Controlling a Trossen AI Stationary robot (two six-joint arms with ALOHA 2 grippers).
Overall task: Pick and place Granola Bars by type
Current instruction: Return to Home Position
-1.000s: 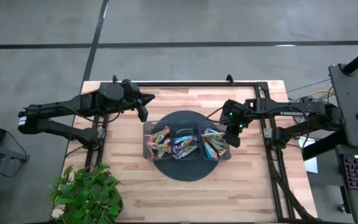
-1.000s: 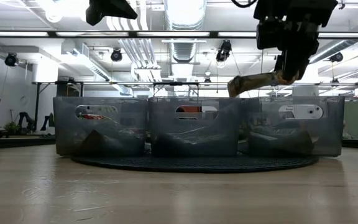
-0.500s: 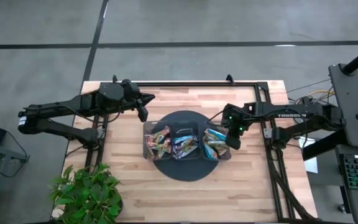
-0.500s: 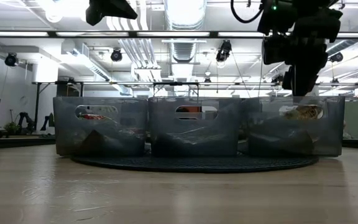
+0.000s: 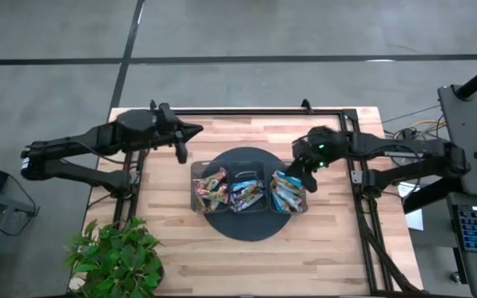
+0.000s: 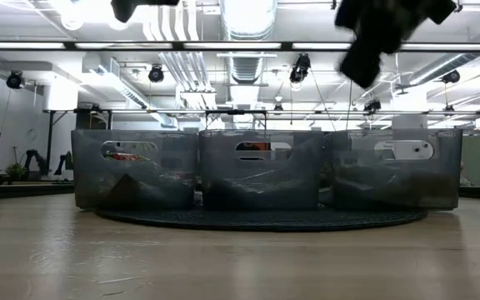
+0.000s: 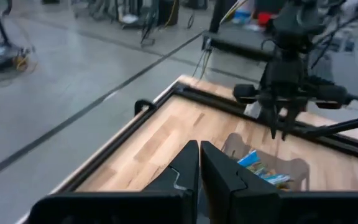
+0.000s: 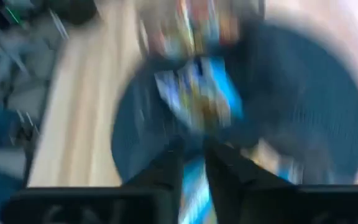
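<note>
A dark three-compartment tray (image 5: 248, 169) stands on a round dark mat (image 5: 247, 225) at mid-table. Its left compartment holds reddish multicolour Granola Bars (image 5: 211, 190), the middle one dark blue ones (image 5: 246, 194), the right one light blue ones (image 5: 286, 193). My right gripper (image 5: 305, 171) hovers above the far right corner of the right compartment, open by a narrow gap with nothing in it; the left wrist view shows it (image 7: 279, 127) pointing down. My left gripper (image 5: 180, 146) hangs shut and bare, high over the table's far left, away from the tray.
A black frame rail (image 5: 255, 112) runs along the table's far edge and down both sides. A potted plant (image 5: 114, 257) stands at the near left corner. Bare wood lies near of the mat. In the low view the tray's walls (image 6: 261, 171) stand in a row.
My right gripper has let go of a bar over the tray's right compartment, where the bar has fallen among the light blue ones. The gripper has then risen and tipped up toward level.
</note>
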